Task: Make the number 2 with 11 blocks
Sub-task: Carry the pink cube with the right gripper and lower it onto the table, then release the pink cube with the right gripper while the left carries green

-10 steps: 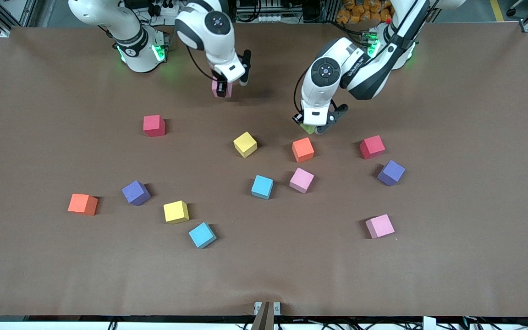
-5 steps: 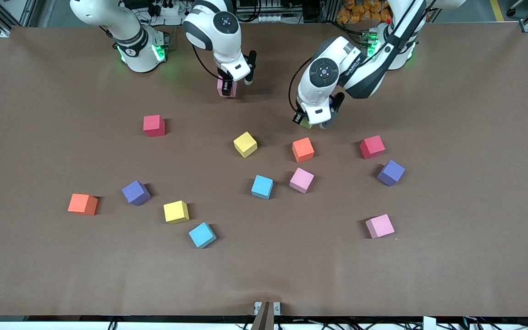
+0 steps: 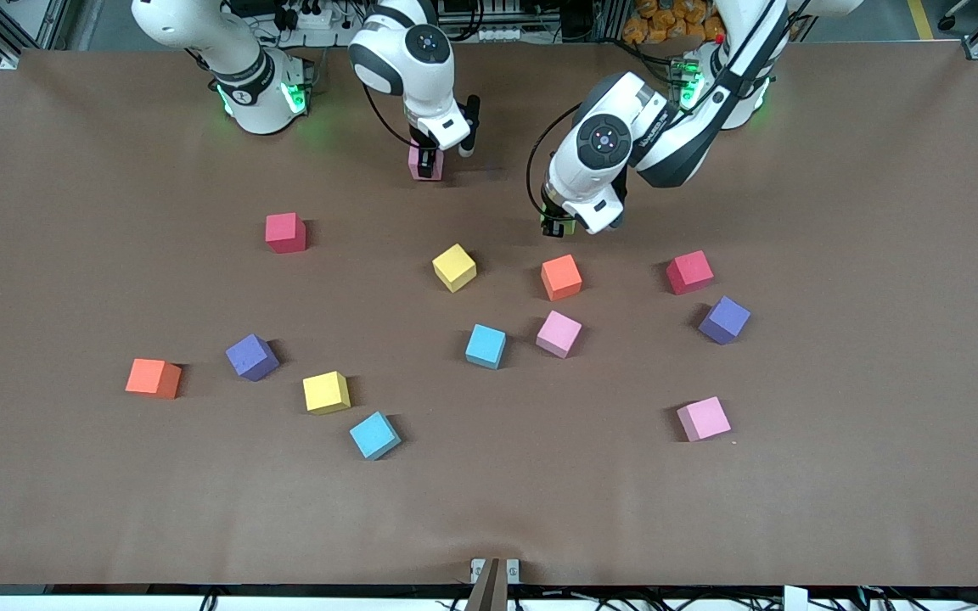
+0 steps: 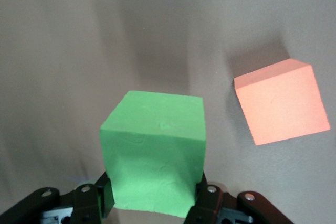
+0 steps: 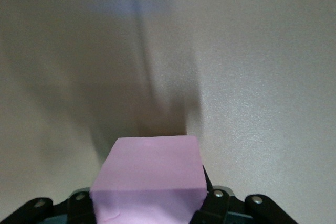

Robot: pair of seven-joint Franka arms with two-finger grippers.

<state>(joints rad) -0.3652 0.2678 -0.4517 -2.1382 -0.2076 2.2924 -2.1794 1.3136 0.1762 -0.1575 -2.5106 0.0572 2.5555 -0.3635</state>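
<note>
Left gripper (image 4: 152,203): fingers pinch the green block (image 4: 155,153) by its two side faces, held clear above bare table (image 3: 837,467) just up-table from an orange block (image 3: 561,277). In the left wrist view that orange block (image 4: 281,103) sits apart from the green one.

Right gripper (image 5: 147,203): fingers clamped on a pink block (image 5: 149,182); in the front view the pink block (image 3: 426,165) hangs over the table's middle strip, close to the robots' bases.

Since a second ago: the right gripper has carried its pink block down toward the table and a little toward the left arm's end. The left gripper has drawn the green block back toward the bases and toward the right arm's end, wrist turned. Loose blocks unmoved.

Count on the table, twelve loose:
- two red (image 3: 285,232) (image 3: 689,271)
- two yellow (image 3: 454,267) (image 3: 326,392)
- two orange, the other at the right arm's end (image 3: 153,378)
- two light blue (image 3: 486,346) (image 3: 374,435)
- two purple (image 3: 251,356) (image 3: 724,320)
- two pink (image 3: 559,333) (image 3: 703,418)

Held: one green, one pink. No digit laid out yet; no blocks touch.
</note>
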